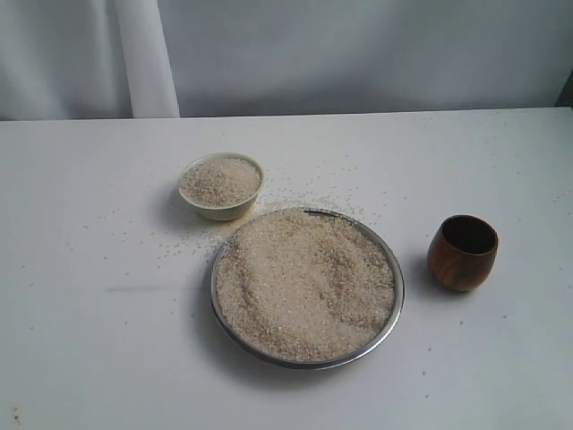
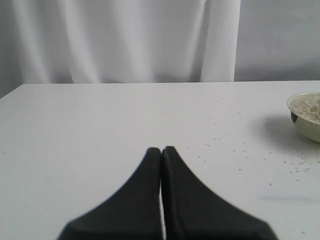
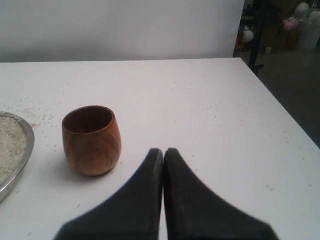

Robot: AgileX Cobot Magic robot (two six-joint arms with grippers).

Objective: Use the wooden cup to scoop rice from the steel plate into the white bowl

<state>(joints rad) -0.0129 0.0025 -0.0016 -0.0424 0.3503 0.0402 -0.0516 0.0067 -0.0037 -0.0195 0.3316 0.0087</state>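
The steel plate [image 1: 397, 300] lies mid-table, heaped with rice [image 1: 304, 282]. Behind it to the left stands the white bowl [image 1: 221, 210], filled with rice to its rim. The wooden cup [image 1: 463, 253] stands upright and empty to the right of the plate. Neither arm shows in the exterior view. My left gripper [image 2: 161, 150] is shut and empty over bare table, with the white bowl [image 2: 306, 127] far off to one side. My right gripper [image 3: 163, 151] is shut and empty, a short way from the wooden cup [image 3: 92, 141]; the steel plate's rim [image 3: 26, 145] lies to the left of the cup.
Loose grains [image 1: 309, 199] are scattered on the white table around the bowl and plate. A white curtain [image 1: 143, 58] hangs behind the table. The table's side edge [image 3: 280, 102] shows in the right wrist view, with dark floor past it.
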